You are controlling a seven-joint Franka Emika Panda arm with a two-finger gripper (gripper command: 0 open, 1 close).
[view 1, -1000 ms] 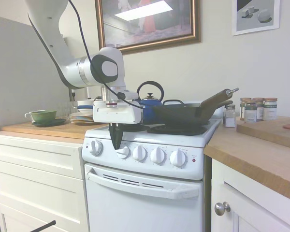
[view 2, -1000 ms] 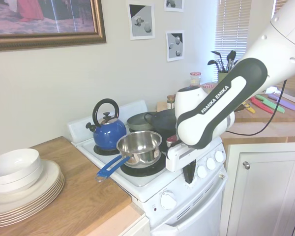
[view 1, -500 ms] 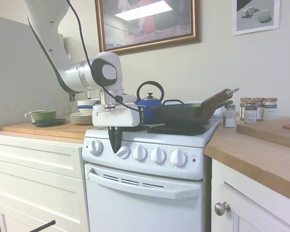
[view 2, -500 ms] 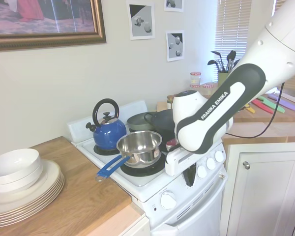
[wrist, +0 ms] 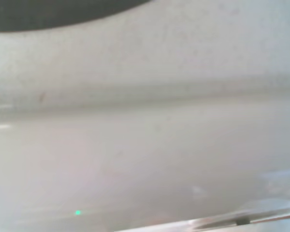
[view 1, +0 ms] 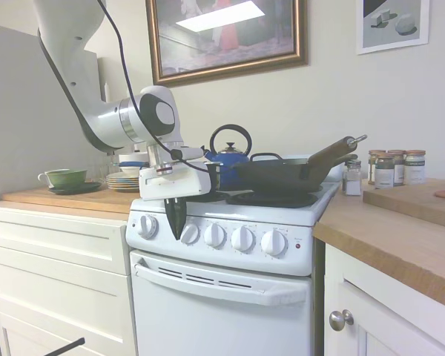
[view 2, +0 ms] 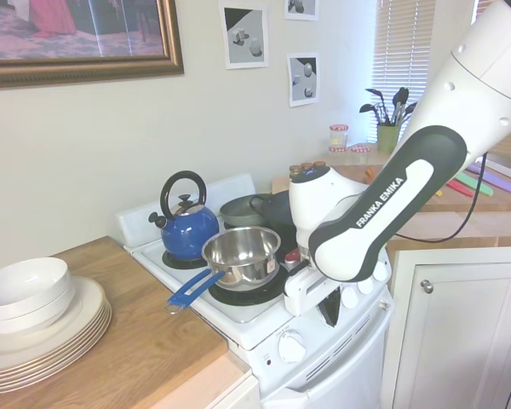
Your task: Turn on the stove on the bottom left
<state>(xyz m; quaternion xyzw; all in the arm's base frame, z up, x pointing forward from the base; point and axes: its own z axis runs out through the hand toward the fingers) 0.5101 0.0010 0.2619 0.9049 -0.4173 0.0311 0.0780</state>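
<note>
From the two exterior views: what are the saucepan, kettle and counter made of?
Saucepan: looks like polished stainless steel, mirror-bright with reflections; its blue handle seems to be plastic or a coating.
Kettle: glossy blue, probably enamelled metal judging by the highlights; black handle, material unclear.
Counter: wood look, warm brown with visible grain, matte; solid or laminate cannot be told.

A home kitchen. A white stove [view 1: 230,245] carries a blue kettle [view 1: 229,157] between wooden counters [view 1: 400,230]. Stacked plates [view 2: 43,328] and spice jars [view 1: 391,167] stand by.
</note>
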